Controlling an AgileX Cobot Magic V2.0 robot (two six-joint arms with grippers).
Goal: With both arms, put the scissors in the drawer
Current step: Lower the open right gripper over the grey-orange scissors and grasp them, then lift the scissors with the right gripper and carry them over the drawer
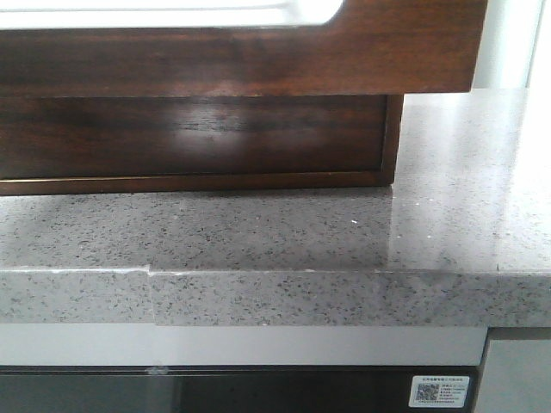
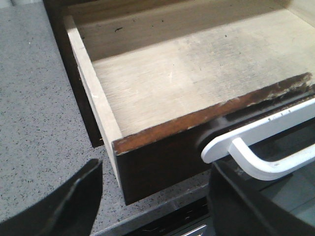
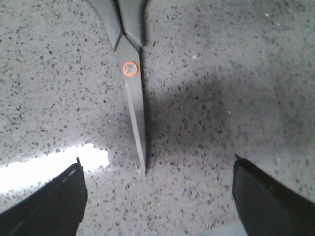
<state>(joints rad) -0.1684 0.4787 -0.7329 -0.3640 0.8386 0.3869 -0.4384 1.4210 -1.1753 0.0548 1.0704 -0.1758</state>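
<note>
The drawer [image 1: 258, 60] is pulled out over the counter; its dark brown front has a white area [image 1: 172, 13] along the top. In the left wrist view the drawer [image 2: 162, 157] stands open, with a bare pale wood floor [image 2: 197, 73] and a white handle [image 2: 266, 147]. My left gripper [image 2: 155, 206] is open in front of the drawer's corner, one finger [image 2: 241, 206] just under the handle. Grey-handled scissors [image 3: 135, 113] with an orange pivot lie closed on the counter, tip towards my right gripper [image 3: 160, 196], which is open just above the counter and apart from them. No gripper shows in the front view.
The speckled grey stone counter [image 1: 258, 232] has a front edge with a seam. Below it is a dark appliance front with a QR sticker [image 1: 442, 391]. The wooden cabinet body [image 1: 189, 138] sits under the drawer front. A bright reflection [image 3: 49, 167] lies beside the scissors.
</note>
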